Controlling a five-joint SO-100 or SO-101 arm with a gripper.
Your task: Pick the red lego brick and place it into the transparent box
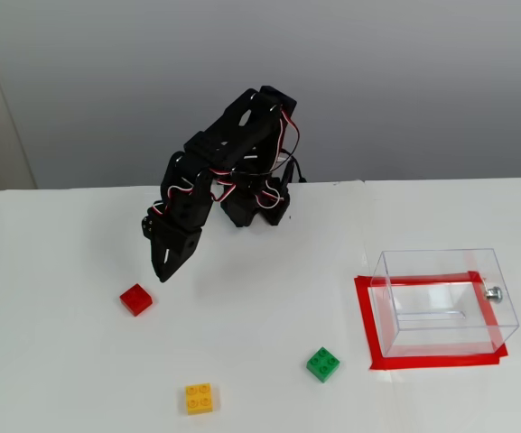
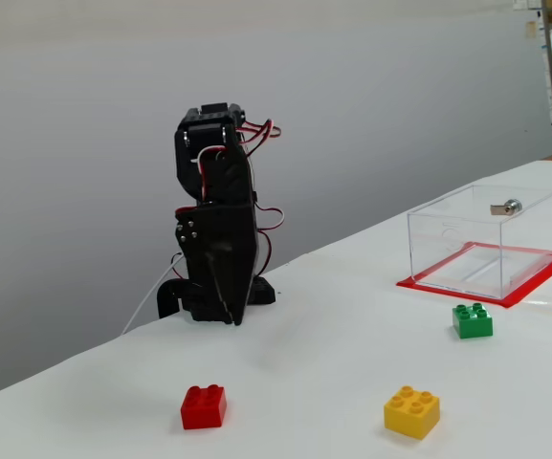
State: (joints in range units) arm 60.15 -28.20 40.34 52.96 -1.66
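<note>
The red lego brick [image 1: 135,299] lies flat on the white surface [image 1: 61,379], studs up, well apart from the transparent box [image 1: 444,300] that stands on its red tape rectangle [image 1: 436,361] at the right of the higher fixed view. The gripper [image 1: 162,273] hangs above and just beside the brick, pointing down, holding nothing; its fingers look pressed together, with no gap showing in either fixed view. A green brick [image 1: 323,363] and a yellow brick [image 1: 199,398] lie nearer the camera, clear of the approach. The brick is likely light, rigid and smooth-sided (hard plastic, so a little slippery), and it sits slightly turned. The best hold is probably across two opposite flat side walls, low on the body, not on the studs.
</note>
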